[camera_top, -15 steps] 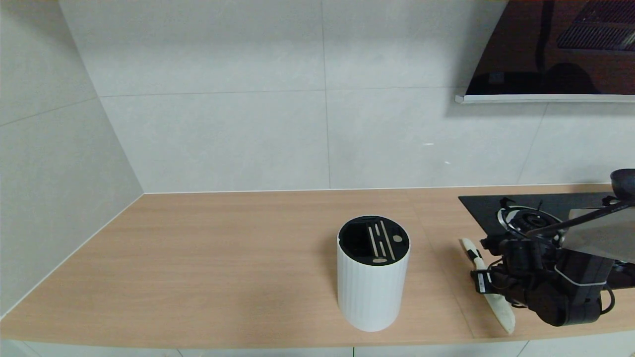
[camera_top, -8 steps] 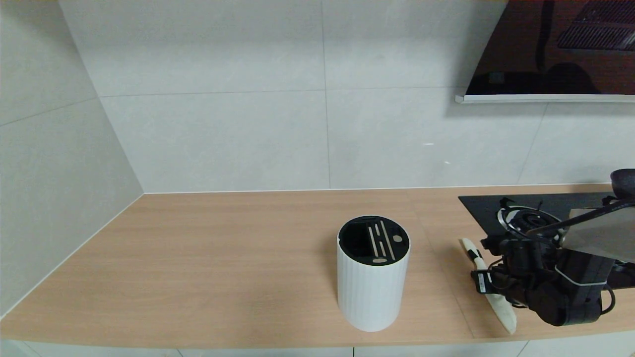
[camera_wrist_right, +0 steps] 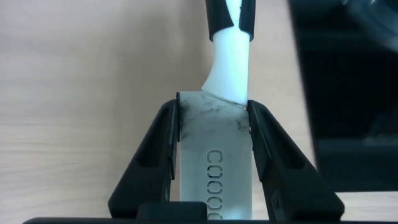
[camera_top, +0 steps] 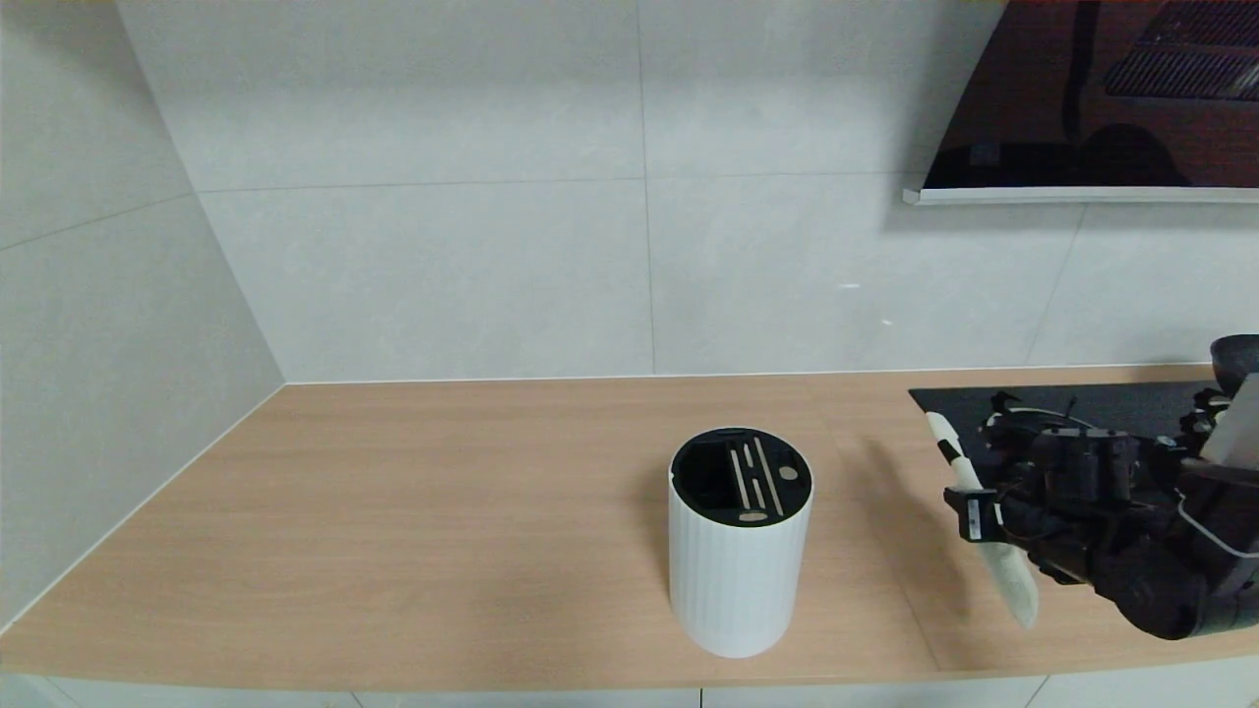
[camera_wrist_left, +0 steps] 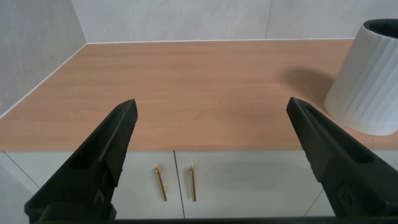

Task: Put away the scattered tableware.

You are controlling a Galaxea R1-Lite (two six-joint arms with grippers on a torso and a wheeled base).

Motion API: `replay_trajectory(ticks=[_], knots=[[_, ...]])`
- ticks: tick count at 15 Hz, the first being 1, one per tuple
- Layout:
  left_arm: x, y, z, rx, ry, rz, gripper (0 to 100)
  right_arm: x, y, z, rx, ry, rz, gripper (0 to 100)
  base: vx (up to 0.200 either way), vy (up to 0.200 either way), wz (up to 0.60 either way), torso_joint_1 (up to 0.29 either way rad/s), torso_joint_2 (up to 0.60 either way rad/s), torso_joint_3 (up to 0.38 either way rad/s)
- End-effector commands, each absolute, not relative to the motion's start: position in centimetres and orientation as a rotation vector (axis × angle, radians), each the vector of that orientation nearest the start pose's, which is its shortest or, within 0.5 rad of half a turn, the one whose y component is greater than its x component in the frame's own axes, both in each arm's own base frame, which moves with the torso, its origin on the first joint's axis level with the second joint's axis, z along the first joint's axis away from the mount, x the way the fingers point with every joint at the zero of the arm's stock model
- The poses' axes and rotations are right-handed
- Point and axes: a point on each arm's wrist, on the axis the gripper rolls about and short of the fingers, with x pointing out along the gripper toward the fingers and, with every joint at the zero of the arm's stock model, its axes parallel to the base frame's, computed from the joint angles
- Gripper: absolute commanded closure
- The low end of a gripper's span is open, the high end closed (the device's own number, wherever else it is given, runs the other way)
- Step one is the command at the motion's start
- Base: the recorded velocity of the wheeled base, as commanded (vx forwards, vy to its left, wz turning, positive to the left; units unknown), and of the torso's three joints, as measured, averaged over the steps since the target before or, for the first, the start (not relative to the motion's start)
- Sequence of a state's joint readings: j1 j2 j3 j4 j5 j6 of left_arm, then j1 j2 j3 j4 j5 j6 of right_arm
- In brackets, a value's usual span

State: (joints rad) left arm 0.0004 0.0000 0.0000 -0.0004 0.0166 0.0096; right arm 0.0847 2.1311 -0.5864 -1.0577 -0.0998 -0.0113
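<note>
A white knife (camera_top: 1012, 582) with a black-banded handle hangs tilted above the counter's right end, handle toward the wall. My right gripper (camera_top: 977, 515) is shut on it, and in the right wrist view the fingers (camera_wrist_right: 163, 151) clamp the flat blade (camera_wrist_right: 214, 158) from both sides. A white ribbed cylindrical holder (camera_top: 740, 551) with a black slotted top stands to the left of the knife. My left gripper (camera_wrist_left: 211, 106) hovers open in front of the counter edge, well left of the holder (camera_wrist_left: 367, 81), with nothing between its fingers.
A black cooktop (camera_top: 1082, 401) with a burner lies at the counter's back right, behind my right arm. A dark range hood (camera_top: 1082, 108) hangs above it. Bare wooden counter (camera_top: 443, 501) stretches left of the holder to the tiled corner. Cabinet doors with gold handles (camera_wrist_left: 160, 182) sit below.
My right gripper has lifted the knife off the counter, almost straight up. The holder has not moved.
</note>
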Motion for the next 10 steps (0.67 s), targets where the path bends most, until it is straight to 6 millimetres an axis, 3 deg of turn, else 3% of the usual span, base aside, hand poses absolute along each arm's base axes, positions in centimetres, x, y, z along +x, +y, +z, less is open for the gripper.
replay_trajectory(ticks=[1,2,5,7,8,9,10], knots=[[-2.3,0.0,7.6,0.012,0.000,0.018,0,30.6,4.1,7.8,-0.053,0.370,0.044,100,0.000,0.000,0.00,0.000,0.00,0.000],[-2.3,0.0,7.7,0.031,-0.009,0.014,0,29.5,5.1,9.6,-0.054,0.322,0.082,100,0.000,0.000,0.00,0.000,0.00,0.000],[-3.0,-0.1,9.7,0.033,-0.076,-0.062,0,27.9,6.4,12.3,-0.054,0.264,0.129,100,0.000,0.000,0.00,0.000,0.00,0.000],[-3.2,-0.3,12.9,0.028,-0.052,-0.145,0,27.5,7.2,13.8,-0.055,0.235,0.160,100,0.000,0.000,0.00,0.000,0.00,0.000],[-3.1,-0.4,13.5,0.026,-0.043,-0.159,0,27.5,7.4,14.0,-0.055,0.230,0.165,100,0.000,0.000,0.00,0.000,0.00,0.000],[-1.8,-0.6,16.7,0.015,0.020,-0.275,0,27.6,8.5,15.7,-0.051,0.191,0.198,100,0.000,0.000,0.00,0.000,0.00,0.000],[-0.6,-0.8,18.6,0.008,0.054,-0.353,0,27.6,9.1,16.7,-0.050,0.177,0.218,100,0.000,0.000,0.00,0.000,0.00,0.000]])
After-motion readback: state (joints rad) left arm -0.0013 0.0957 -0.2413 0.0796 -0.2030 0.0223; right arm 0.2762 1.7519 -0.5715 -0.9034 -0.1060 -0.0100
